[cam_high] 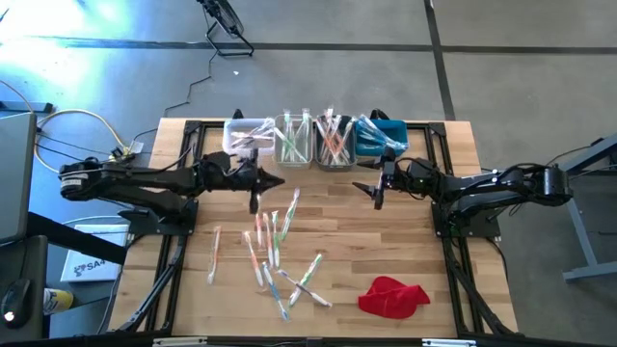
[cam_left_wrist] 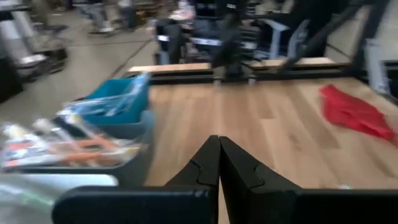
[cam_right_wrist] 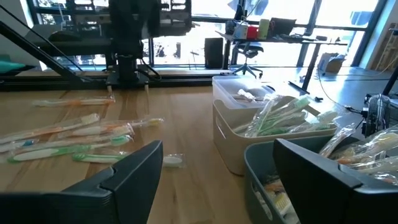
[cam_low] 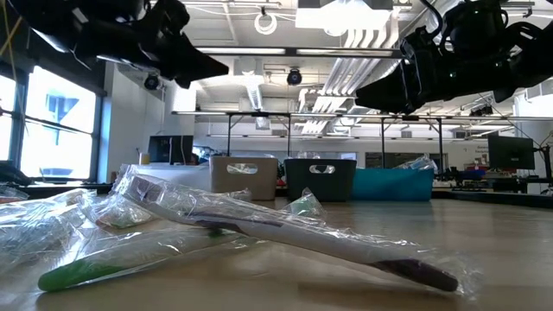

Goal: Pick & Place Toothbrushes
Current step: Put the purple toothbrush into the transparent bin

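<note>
High view: overhead, straight down on the whole table point(cam_high: 405, 241). Low view: at tabletop level, close behind wrapped toothbrushes point(cam_low: 285, 229), facing the bins point(cam_low: 320, 179). Wrist views look forward over each arm's fingers; both share the bins with the overhead view, and the left also shows the red cloth point(cam_left_wrist: 354, 112).

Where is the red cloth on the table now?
In the high view, the red cloth lies near the table's front-right corner, right of the loose toothbrushes.
</note>
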### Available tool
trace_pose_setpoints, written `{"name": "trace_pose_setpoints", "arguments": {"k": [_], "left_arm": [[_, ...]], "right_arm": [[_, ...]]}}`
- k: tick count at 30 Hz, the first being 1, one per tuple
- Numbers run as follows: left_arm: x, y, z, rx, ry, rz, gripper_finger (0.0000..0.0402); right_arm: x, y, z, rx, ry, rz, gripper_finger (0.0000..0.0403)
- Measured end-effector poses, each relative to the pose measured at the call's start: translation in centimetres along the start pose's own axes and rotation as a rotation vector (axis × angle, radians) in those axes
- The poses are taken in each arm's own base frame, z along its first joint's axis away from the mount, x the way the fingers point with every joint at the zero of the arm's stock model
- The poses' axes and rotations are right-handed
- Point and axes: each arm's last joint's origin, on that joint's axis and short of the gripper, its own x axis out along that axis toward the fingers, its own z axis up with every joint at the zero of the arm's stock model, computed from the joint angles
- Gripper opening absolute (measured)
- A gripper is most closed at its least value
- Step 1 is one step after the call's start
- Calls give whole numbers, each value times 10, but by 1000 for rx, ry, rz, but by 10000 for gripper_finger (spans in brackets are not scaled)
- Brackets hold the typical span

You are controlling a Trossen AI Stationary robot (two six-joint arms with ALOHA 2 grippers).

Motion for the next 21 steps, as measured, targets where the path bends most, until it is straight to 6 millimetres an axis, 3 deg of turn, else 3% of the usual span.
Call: {"name": "trace_pose_setpoints", "arguments": {"k": [12,21], "left_arm": [[1,-9,0,-127,6,-74,1],[8,-36,11,35,1,-171,1]], "right_arm": [[0,0,0,0,0,1,298],[0,0,0,0,0,1,298]]}}
